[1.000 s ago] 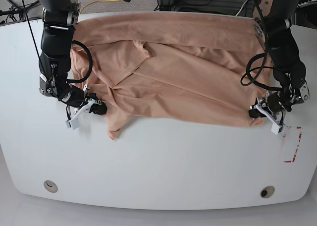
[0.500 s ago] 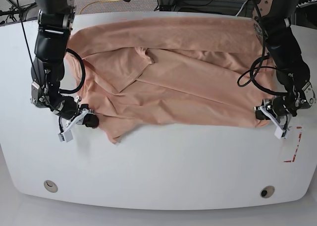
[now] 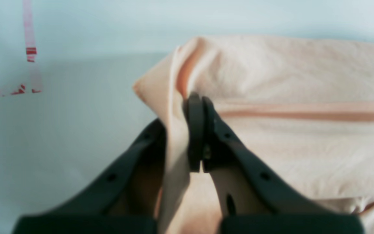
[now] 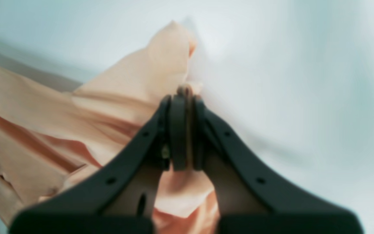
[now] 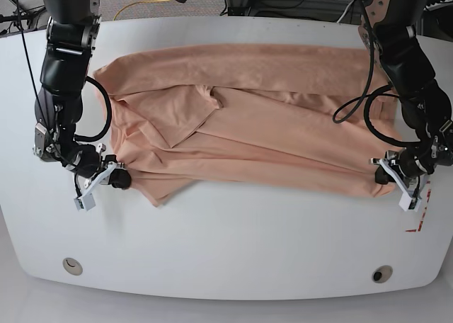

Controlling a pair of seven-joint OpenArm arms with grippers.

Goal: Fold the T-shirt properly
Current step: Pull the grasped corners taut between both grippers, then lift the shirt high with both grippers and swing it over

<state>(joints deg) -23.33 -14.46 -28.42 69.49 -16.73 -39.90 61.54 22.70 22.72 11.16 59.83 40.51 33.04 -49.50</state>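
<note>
The peach-pink T-shirt [image 5: 255, 125] lies spread and creased across the white table [image 5: 233, 238], one sleeve folded over its middle. My left gripper [image 5: 383, 178] is at the shirt's near right corner, shut on the cloth; in the left wrist view the T-shirt [image 3: 287, 97] hem is pinched at the left gripper [image 3: 196, 100]. At the near left corner my right gripper [image 5: 122, 181] is shut on the fabric. The right wrist view shows the T-shirt [image 4: 109, 107] edge squeezed in the right gripper [image 4: 187, 94]. No chest patch shows.
Red tape marks [image 5: 417, 213] sit on the table near the left arm, and the same red tape [image 3: 28, 48] shows in the left wrist view. Two round holes [image 5: 71, 265] [image 5: 382, 273] lie near the front edge. Cables and equipment crowd the space behind the table.
Both arms have moved outward and toward the front edge, pulling the shirt's near hem straighter and the whole shirt forward. The left gripper's jaws closed fully on the corner.
</note>
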